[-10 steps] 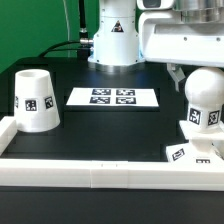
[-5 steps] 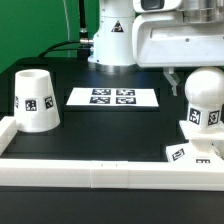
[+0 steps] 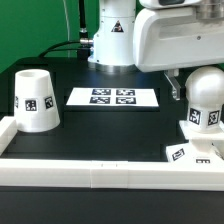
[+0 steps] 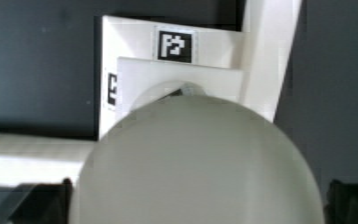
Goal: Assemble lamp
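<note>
Bulb (image 3: 204, 92) stands upright on base (image 3: 185, 153), exterior view's right, long axis vertical. Fingers (image 3: 177, 85) spread wide, straddling it from above, no contact visible.

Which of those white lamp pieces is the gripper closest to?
The rounded bulb on the flat base: the gripper hangs just over it. The cup-shaped shade stands far off.

Robotics lab (green backdrop (image 3: 35, 25), marker board (image 3: 112, 97), black table (image 3: 110, 135))
</note>
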Controlling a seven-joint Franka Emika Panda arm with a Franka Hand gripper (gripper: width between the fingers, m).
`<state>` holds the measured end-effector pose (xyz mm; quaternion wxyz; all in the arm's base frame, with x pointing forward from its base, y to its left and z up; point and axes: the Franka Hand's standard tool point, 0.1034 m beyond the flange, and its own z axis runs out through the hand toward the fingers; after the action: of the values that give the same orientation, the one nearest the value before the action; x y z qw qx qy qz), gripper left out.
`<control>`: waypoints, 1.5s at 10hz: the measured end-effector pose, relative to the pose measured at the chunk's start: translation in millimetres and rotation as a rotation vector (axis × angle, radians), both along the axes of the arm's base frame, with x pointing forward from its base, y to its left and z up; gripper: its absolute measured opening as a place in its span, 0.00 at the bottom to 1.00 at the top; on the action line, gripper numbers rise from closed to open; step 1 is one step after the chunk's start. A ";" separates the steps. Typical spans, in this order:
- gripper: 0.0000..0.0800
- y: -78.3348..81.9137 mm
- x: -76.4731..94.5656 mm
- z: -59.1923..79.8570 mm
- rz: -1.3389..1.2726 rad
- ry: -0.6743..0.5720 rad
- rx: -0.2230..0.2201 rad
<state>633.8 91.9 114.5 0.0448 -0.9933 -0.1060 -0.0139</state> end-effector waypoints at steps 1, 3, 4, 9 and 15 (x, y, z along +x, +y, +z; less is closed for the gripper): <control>0.87 -1.0 0.7 0.3 0.129 -0.013 -0.013; 0.87 -2.7 0.6 -0.3 0.237 -0.021 -0.018; 0.87 -3.6 0.7 -0.4 0.311 -0.027 -0.021; 0.87 -3.7 3.9 0.6 0.767 -0.068 -0.083; 0.87 0.8 2.1 0.7 1.249 -0.058 -0.130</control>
<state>635.9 92.6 115.3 -0.0191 -0.7438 -0.6681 -0.0054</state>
